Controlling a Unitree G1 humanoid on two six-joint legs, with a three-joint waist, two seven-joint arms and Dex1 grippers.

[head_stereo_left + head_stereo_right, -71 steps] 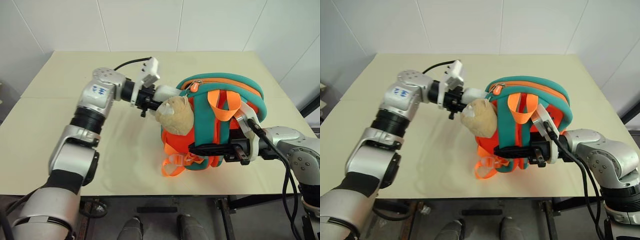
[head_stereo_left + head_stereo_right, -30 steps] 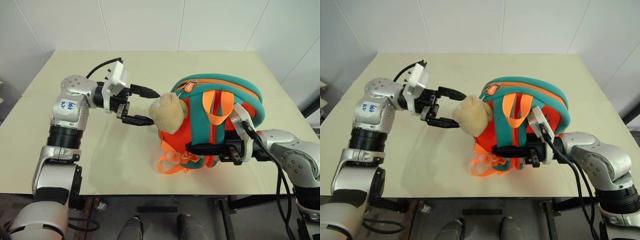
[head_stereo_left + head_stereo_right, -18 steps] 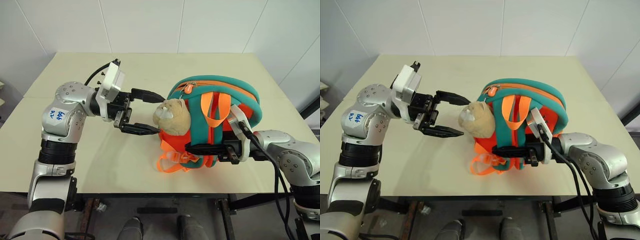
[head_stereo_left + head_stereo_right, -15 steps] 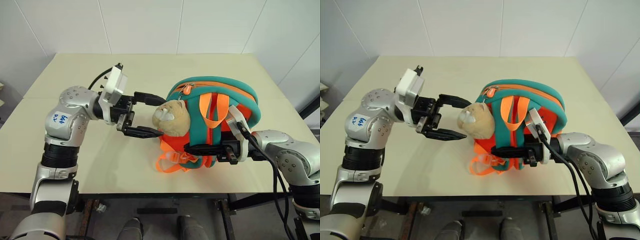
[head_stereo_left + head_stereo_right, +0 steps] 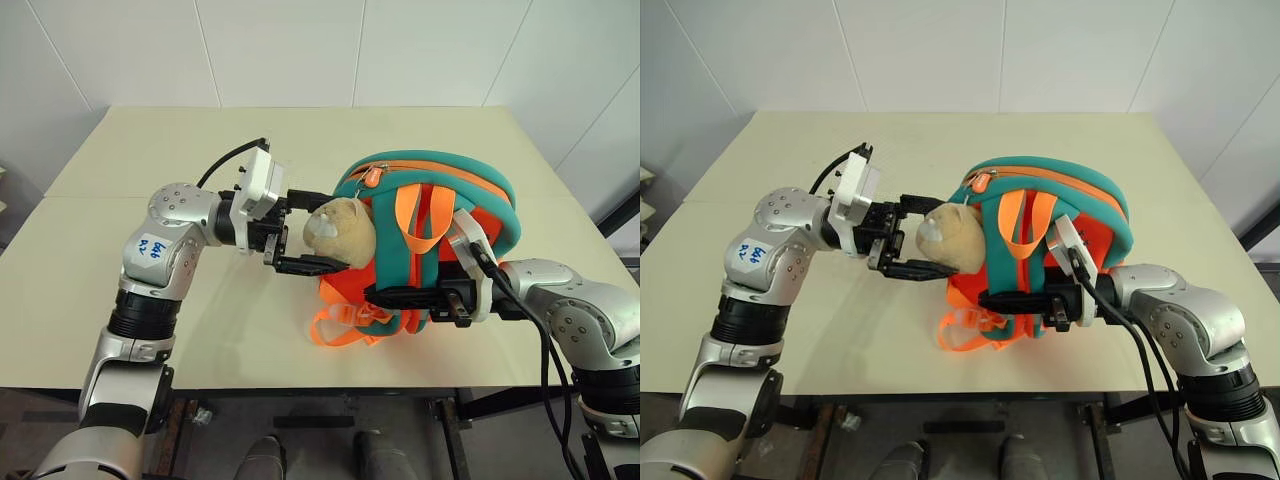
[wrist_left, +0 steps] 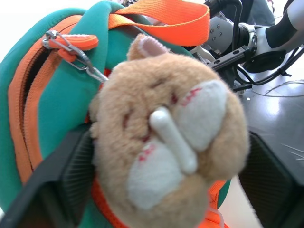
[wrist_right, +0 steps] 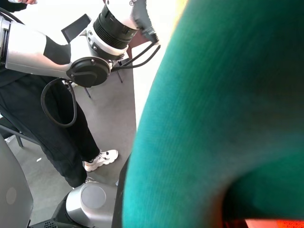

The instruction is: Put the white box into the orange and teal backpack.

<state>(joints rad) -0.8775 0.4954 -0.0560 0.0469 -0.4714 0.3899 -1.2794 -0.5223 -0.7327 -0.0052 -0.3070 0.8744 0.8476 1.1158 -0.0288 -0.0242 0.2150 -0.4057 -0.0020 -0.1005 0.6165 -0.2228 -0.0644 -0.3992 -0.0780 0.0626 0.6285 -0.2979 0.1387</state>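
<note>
Both arms matter here: our right gripper (image 5: 400, 296), jaws clamped on the orange and teal backpack (image 5: 470, 195), should steady it while our left gripper (image 5: 312, 232), jaws wide around the plush ball (image 5: 340, 232), squeezes gently.

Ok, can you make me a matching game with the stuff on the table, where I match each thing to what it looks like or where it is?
Things:
1. plush ball
2. backpack trim
3. left pincer
4. right pincer

Clues:
A. teal and padded
B. shut on the backpack, low on its near side
C. tan and fuzzy, clipped to the zipper
D. one finger on each side of the plush ball

Pairs: 1-C, 2-A, 3-D, 4-B
</note>
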